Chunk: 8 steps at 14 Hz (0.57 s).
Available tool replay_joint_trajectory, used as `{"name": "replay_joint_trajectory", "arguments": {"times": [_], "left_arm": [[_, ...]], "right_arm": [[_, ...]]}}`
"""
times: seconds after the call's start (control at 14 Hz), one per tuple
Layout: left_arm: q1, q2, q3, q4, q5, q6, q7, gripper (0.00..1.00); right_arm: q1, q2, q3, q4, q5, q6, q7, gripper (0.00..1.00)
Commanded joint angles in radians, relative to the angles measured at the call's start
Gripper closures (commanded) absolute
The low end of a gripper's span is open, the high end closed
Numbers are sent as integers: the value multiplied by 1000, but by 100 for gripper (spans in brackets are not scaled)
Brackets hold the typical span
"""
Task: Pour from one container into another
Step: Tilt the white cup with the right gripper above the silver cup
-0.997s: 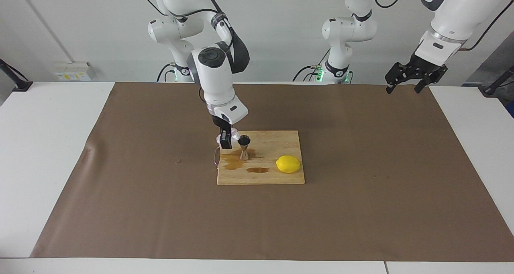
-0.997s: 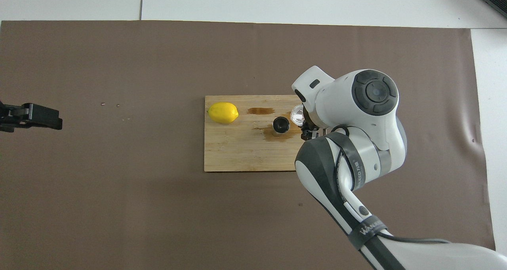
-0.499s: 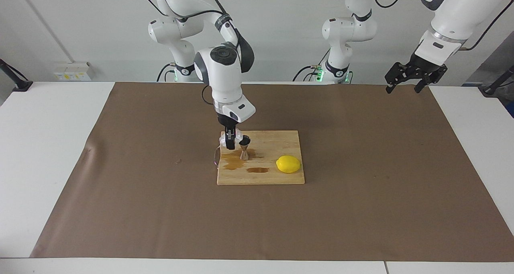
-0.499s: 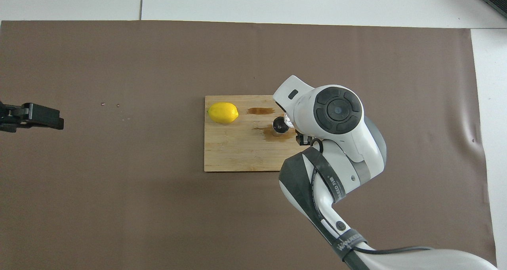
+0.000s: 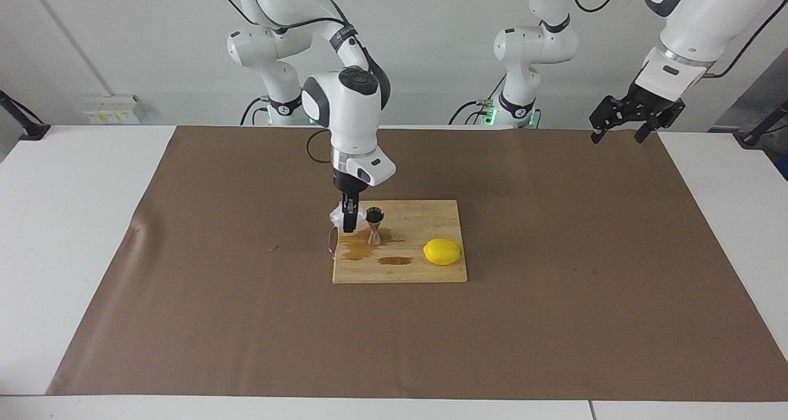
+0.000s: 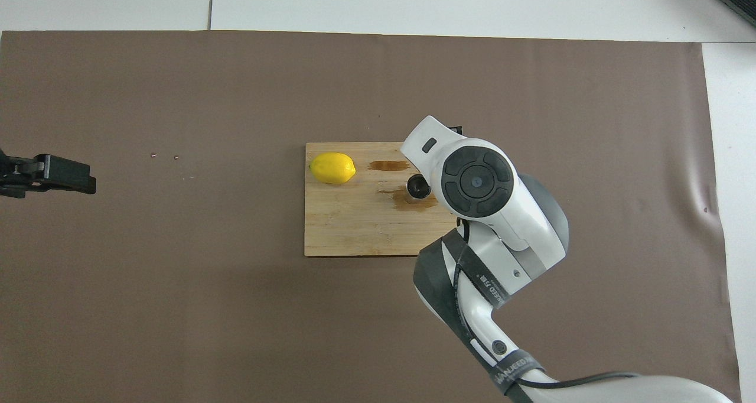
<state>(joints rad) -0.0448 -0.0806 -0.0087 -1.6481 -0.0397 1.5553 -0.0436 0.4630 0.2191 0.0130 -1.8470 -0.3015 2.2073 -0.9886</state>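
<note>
My right gripper [image 5: 348,223] is shut on the small clear crinkled cup [image 5: 336,214], just above the wooden board's [image 5: 425,272] edge toward the right arm's end. The steel hourglass jigger [image 5: 374,224] stands upright on the board right beside the cup, its dark mouth up. From above, the right arm's wrist covers the cup and its gripper, and only part of the jigger [image 6: 416,185] shows. My left gripper [image 5: 618,137] hangs open and high over the table corner at the left arm's end, waiting, and it holds nothing; it shows again as the left gripper [image 6: 87,182].
A yellow lemon [image 5: 442,251] lies on the board toward the left arm's end. Brown wet patches [image 5: 360,250] stain the board around the jigger. Brown paper [image 5: 554,321] covers the table under the board.
The right arm's wrist turned a little above the board. The cup came close against the jigger's mouth, then drew back a little toward the board's edge. The left arm stayed put.
</note>
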Motion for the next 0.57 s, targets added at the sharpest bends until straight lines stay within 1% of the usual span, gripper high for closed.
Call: {"name": "replay_joint_trajectory", "arguments": {"times": [0.0, 0.28, 0.5], "left_arm": [[-3, -18, -1, -6, -11, 9, 4, 0], [-3, -15, -5, -2, -2, -8, 7, 0], [-6, -25, -8, -18, -12, -6, 5, 0]], "right_arm": [[8, -9, 5, -15, -36, 23, 28, 69], [28, -6, 5, -24, -70, 25, 33, 69], [32, -7, 5, -29, -125, 25, 60, 69]]}}
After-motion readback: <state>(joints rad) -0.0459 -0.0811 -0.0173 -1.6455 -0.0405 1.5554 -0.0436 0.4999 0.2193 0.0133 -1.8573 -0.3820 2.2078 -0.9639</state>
